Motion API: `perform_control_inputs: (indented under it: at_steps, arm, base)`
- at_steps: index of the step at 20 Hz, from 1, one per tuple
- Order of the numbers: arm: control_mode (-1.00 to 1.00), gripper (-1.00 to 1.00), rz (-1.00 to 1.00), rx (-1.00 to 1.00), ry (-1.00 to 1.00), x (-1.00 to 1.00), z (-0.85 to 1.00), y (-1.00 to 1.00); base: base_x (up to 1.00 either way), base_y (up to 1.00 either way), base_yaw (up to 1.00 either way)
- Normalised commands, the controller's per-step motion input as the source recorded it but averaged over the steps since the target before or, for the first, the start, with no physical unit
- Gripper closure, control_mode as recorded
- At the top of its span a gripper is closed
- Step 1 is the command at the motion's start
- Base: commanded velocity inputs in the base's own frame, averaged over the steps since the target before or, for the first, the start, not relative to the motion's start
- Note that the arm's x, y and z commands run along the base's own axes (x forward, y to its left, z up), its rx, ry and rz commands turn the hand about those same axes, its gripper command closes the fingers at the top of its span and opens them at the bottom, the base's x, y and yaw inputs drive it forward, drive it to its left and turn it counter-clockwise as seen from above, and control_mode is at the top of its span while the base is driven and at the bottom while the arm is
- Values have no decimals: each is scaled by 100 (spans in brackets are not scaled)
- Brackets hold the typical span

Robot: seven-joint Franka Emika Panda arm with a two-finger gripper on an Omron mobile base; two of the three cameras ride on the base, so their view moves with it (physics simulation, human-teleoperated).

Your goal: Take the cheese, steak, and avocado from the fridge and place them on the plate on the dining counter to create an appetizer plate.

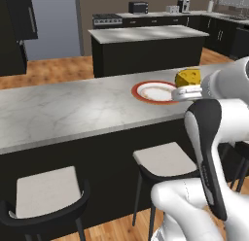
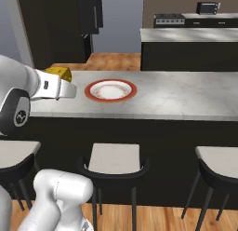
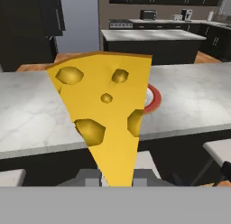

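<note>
- Clearly, the cheese (image 3: 104, 114) is pinched by the gripper (image 3: 116, 177), its narrow end set between the two finger tips at the bottom of the hand view and its broad end pointing up and away.
- From the left base view, the cheese (image 1: 188, 78) is seen as a yellow wedge held at the end of the white arm, in front of the dining counter (image 1: 73, 111) and just beside the right edge of the plate (image 1: 154, 92).
- From the right base view, the cheese (image 2: 61, 73) is partly hidden behind the hand, to the left of the plate (image 2: 110, 90) and apart from it.
- The wedge hangs off the near edge of the counter top, not over it.
- The plate is seen lying flat on the pale marbled top, its whitish middle bare; in the hand view only a part of its red rim (image 3: 154, 97) is seen past the cheese.
- Black stools (image 2: 115, 162) with grey seats are lined up along the near side of the dining counter.
- A shorter island (image 1: 146, 49) with a pale top is seen beyond the counter, and a dark back counter with appliances behind that.
</note>
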Motion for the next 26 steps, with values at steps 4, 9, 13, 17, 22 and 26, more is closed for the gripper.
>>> perform_control_inputs:
  at_steps: [4,9,13,17,22,26]
  arm:
    - [-100,100,0,0,4,100,2,-6]
    - [-100,100,0,0,0,94,-18,-15]
    - [-100,100,0,0,1,78,-49,-17]
    - [-100,100,0,1,5,69,-54,-23]
    - [-100,100,0,1,2,66,-26,-26]
    - [-100,100,0,0,3,55,-13,-14]
  base:
    - [0,0,0]
    - [0,0,0]
    - [0,0,0]
    - [0,0,0]
    - [0,0,0]
    - [0,0,0]
